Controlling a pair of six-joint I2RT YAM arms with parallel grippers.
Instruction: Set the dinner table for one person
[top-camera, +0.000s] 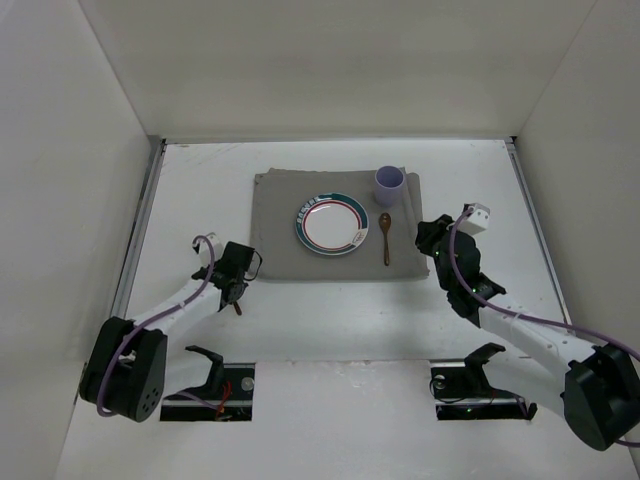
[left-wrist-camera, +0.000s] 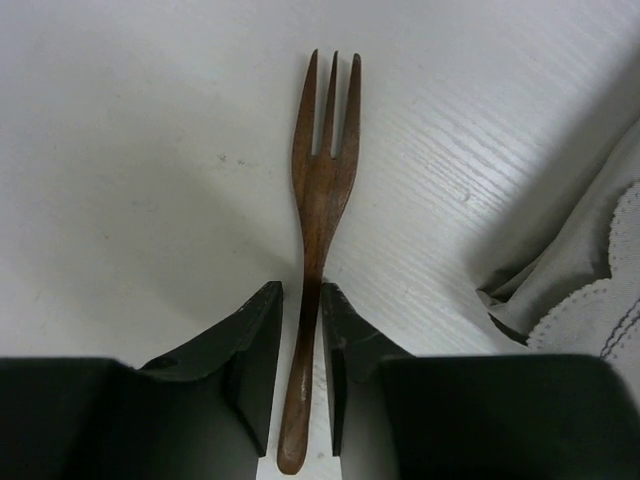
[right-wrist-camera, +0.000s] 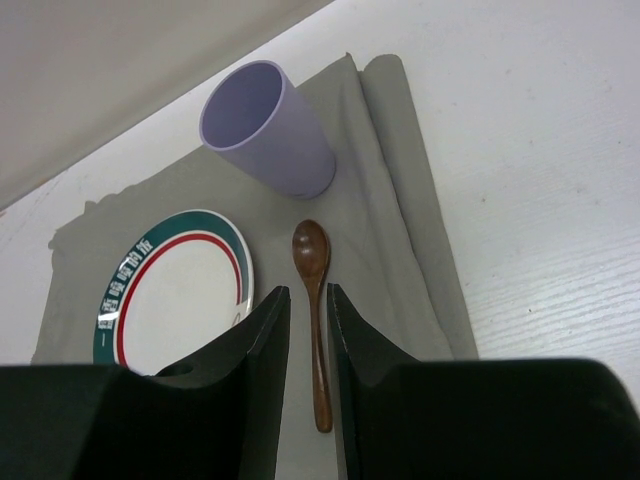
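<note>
left wrist view has the fork (left-wrist-camera: 320, 190) lying flat on the bench (left-wrist-camera: 120, 150), tines pointing away from me, its handle running down into the narrow gap between the left fingers (left-wrist-camera: 262, 330). they sit close on either side of the handle, but i cannot tell whether they are pinching it or only bracketing it, since a dark sliver shows on one side. the bench is the white matte top under everything, reaching out to thin rails on both sides in the top view. i judge it rigid and fixed, nothing to grab, only a surface to set things on, and smooth enough that thin cutlery may skate. the fork looks like light, stiff wood lying low against the bench, so i'd take it around mid-handle with the fingers right down at the surface. the mat (top-camera: 280, 215) lies mid-bench carrying the plate (top-camera: 331, 223), cup (top-camera: 389, 185) and spoon (top-camera: 386, 238). it is soft cloth, rumpled at the corner near the fork, and could drag. the right fingers (right-wrist-camera: 268, 330) hang to the right of the spoon with a slim gap between them, holding nothing.
</note>
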